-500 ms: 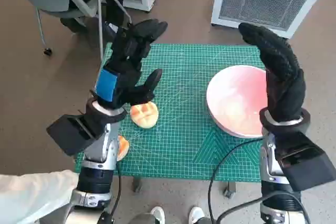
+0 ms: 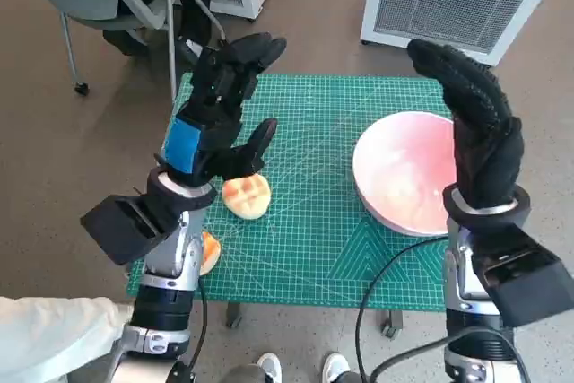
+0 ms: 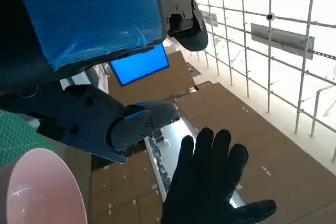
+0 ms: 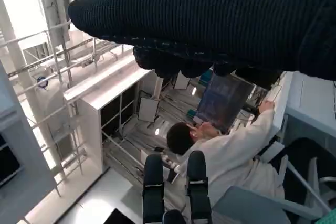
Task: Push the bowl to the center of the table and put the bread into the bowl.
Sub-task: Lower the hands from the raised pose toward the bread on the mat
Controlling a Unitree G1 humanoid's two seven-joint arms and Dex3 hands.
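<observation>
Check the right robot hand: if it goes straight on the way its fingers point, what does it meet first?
Probably nothing on the table: the right robot hand is raised above the bowl, fingers pointing toward the far edge. Depth is unclear.

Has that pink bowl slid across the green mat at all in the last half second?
No. The pink bowl sits at the same spot on the green mat, near its right edge, with the right hand over it.

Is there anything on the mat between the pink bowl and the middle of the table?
Nothing visible. The shallow pink bowl sits at the right side of the green cutting mat, and the mat between it and the centre is bare. The round scored bread roll lies further left, under the left hand.
</observation>
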